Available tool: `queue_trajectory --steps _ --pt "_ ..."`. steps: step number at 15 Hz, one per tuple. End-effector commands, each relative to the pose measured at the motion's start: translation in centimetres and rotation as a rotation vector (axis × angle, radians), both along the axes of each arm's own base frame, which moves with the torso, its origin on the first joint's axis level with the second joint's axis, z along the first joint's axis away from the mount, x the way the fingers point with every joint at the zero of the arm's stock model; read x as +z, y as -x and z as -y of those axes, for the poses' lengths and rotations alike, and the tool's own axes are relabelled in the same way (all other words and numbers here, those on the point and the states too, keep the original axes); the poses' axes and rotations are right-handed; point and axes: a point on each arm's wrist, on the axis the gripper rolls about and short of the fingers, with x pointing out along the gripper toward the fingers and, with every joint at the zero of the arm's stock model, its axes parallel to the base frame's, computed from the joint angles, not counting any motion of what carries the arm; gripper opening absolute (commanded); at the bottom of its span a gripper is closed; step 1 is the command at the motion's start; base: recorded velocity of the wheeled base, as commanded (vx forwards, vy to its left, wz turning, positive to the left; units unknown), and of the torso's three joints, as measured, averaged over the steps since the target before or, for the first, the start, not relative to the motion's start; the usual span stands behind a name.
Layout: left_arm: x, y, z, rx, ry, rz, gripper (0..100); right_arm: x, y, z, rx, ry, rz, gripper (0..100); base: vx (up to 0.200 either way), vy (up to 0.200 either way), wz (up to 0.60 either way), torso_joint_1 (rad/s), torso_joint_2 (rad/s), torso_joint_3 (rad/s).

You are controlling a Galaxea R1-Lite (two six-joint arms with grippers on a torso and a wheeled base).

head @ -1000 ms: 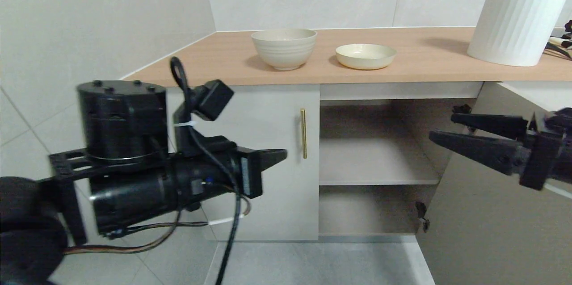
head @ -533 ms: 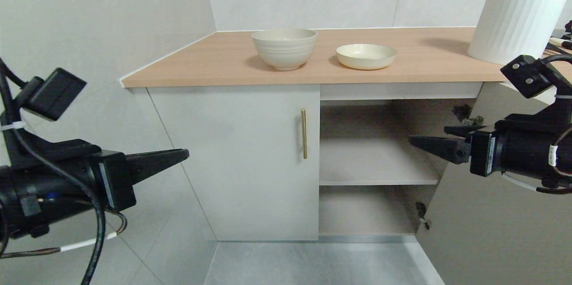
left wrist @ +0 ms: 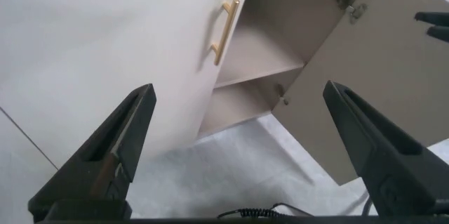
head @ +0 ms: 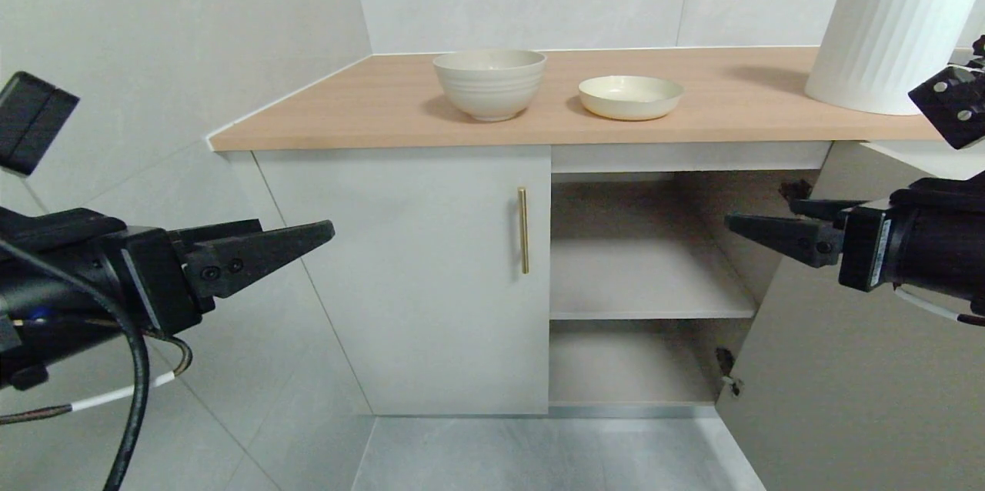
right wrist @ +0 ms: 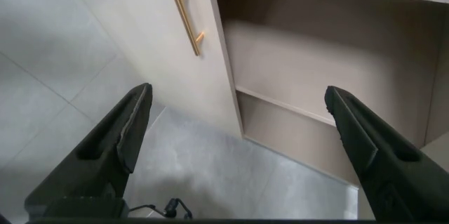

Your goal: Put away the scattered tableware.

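A cream ribbed bowl (head: 489, 83) and a shallow cream dish (head: 630, 96) stand side by side on the wooden countertop (head: 369, 110). Below and left of them, my left gripper (head: 308, 233) hangs open and holds nothing, level with the closed cabinet door (head: 415, 275). My right gripper (head: 758, 215) is open too, in front of the open cabinet compartment. From the left wrist, the left gripper (left wrist: 238, 89) frames the door's gold handle (left wrist: 223, 31). From the right wrist, the right gripper (right wrist: 237, 92) faces the shelf (right wrist: 309, 104).
The cabinet's right door (head: 816, 383) stands swung open toward me; two bare shelves (head: 646, 275) lie inside. A gold handle (head: 522, 229) runs down the closed left door. A tall white ribbed container (head: 893, 21) stands at the counter's right end. Tiled wall on the left.
My left arm has drawn back to the left, away from the cabinet door. The right gripper has turned about its axis and shifted slightly left. Bowl and dish have not moved.
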Motion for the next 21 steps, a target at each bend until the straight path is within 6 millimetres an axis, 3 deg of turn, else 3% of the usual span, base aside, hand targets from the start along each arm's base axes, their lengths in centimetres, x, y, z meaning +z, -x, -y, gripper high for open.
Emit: queue_trajectory --steps 1,5,14,21 --pt "-0.08 -0.15 0.06 0.000 -0.001 -0.004 100 0.18 0.19 0.09 0.001 -0.004 0.008 100 0.000 0.000 0.00 0.000 0.00 0.000" --pt "-0.06 -0.02 0.02 -0.002 -0.002 -0.005 100 0.29 0.37 0.10 0.004 -0.006 0.012 100 0.000 0.000 0.00 0.000 0.00 0.000" --pt "-0.16 -0.17 0.07 -0.002 -0.002 -0.012 100 0.36 0.58 0.14 0.008 -0.010 0.019 100 0.200 0.000 0.00 0.002 0.00 0.002" --pt "-0.08 -0.16 0.03 0.002 0.004 -0.007 100 -0.33 0.51 0.19 0.011 -0.024 0.061 100 0.000 0.000 0.00 0.000 0.00 0.000"
